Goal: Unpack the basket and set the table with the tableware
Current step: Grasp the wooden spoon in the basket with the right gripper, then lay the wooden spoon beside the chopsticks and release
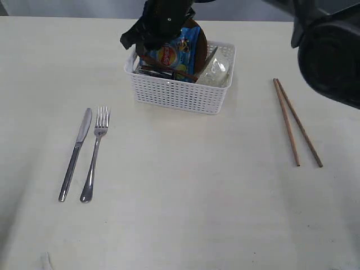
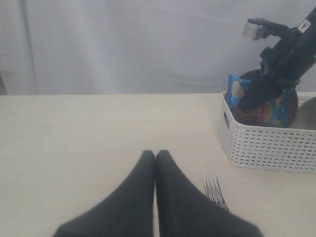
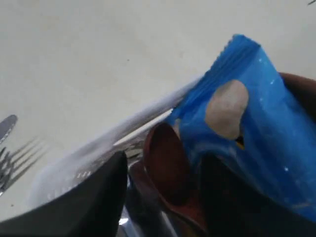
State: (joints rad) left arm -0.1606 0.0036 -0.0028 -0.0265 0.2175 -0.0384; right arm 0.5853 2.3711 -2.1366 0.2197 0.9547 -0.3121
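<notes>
From the outside view, the basket (image 1: 179,94) stands at the far middle of the table (image 1: 185,214). The knife (image 1: 75,154) and fork (image 1: 95,153) lie side by side on the left, and the chopsticks (image 1: 296,122) lie on the right. The right arm (image 1: 160,19) reaches across and down into the basket's left end, beside a blue chips bag (image 1: 179,52) that leans against a brown plate (image 1: 200,46). Its pincer is hidden there.

In the left wrist view, the left pincer (image 2: 155,155) is closed on nothing and hangs over bare table. The fork tines (image 2: 213,186) are just beside it and the basket (image 2: 269,145) is further off.

In the right wrist view, the right pincer (image 3: 167,157) is open, with its jaws standing either side of a reddish-brown wooden spoon (image 3: 168,180) inside the basket. The chips bag (image 3: 256,128) presses close against one jaw.

The spoon looks light and stiff. Its smooth, rounded scoop would probably slip or twist if pinched there, so the narrower handle just below the scoop seems the safer place to close. From here I cannot tell how much of the handle is free.

The bag is soft and crinkly and could get caught in the grip. The plate and whatever else is still inside would be heavier and more awkward to lift.
</notes>
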